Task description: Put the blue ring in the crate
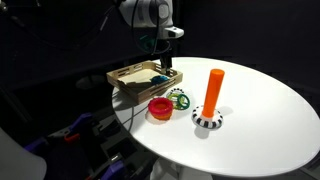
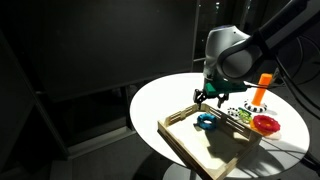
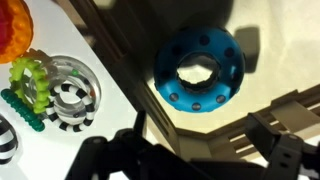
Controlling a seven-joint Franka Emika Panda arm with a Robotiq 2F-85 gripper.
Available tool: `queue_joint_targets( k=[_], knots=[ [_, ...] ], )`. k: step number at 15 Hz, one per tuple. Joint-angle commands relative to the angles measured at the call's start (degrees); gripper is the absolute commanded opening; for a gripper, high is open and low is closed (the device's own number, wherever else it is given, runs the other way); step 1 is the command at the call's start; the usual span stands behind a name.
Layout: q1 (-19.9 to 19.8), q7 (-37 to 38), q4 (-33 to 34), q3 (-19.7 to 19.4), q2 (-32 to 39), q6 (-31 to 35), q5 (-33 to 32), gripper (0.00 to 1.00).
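The blue ring [image 3: 198, 68] lies flat on the floor of the light wooden crate [image 3: 112, 68], near one side wall. It also shows in both exterior views [image 1: 158, 77] [image 2: 207, 122]. My gripper [image 3: 190, 160] hangs just above the ring, open and empty, with its dark fingers on either side at the bottom of the wrist view. In both exterior views the gripper [image 1: 165, 62] [image 2: 210, 100] is over the crate [image 1: 125, 72] [image 2: 176, 136], at the end nearest the other toys.
On the round white table beside the crate are a red ring [image 1: 160, 107] [image 2: 265, 123], a green ring [image 1: 180, 99] [image 3: 30, 85], a black-and-white striped ring [image 3: 70, 98] and an orange peg [image 1: 213, 90] [image 2: 262, 88] on a striped base. The surroundings are dark.
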Motion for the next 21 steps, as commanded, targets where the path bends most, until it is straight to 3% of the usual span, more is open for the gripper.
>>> queue_joint_targets(
  k=[1, 11, 21],
  knots=[
    [-2.6, -3.1, -0.3, 0.9, -3.5, -1.5, 2.9, 1.00],
    [-9.0, -10.1, -1.3, 0.6, -11.2, -8.2, 8.1, 1.00],
    [-13.8, -24.7, -1.2, 0.0, -20.4, -27.6, 9.6, 1.00]
  ],
)
